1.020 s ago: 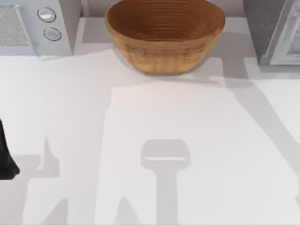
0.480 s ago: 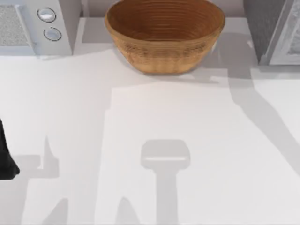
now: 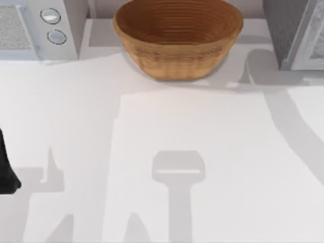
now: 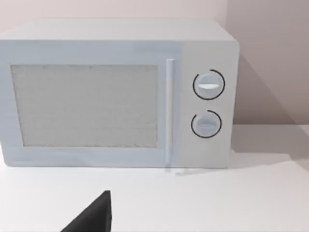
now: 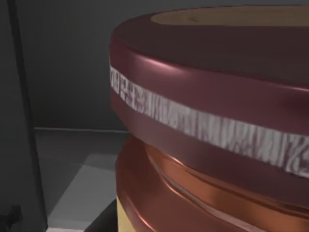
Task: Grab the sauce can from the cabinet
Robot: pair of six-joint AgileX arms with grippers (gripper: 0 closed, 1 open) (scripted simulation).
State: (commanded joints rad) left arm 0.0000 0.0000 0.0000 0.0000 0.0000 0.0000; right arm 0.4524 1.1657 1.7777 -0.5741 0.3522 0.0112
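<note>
The wicker bowl (image 3: 177, 38) stands at the back of the table (image 3: 202, 152), with the microwave (image 3: 38, 28) to its left and the cabinet (image 3: 296, 33) to its right. In front of the bowl the tabletop lies open. Inside the cabinet, the sauce can (image 5: 212, 125) stands right against the wrist camera, the dark cabinet wall close beside it.

You get the sauce can (image 5: 212, 121) so close in the right wrist view that the picture's edges cut it off on two sides; you see part of its maroon rim, a pale band and a coppery lower section, and the far side of its top is just in frame. The cabinet (image 3: 296, 35) is cropped at the top view's right corner, its inside hidden from above. The microwave (image 3: 35, 28) is cut by the left and upper edges there. A dark shape (image 3: 7, 167) at the left edge is probably the left arm, mostly out of frame. The wicker bowl (image 3: 177, 40) loses its far rim.
</note>
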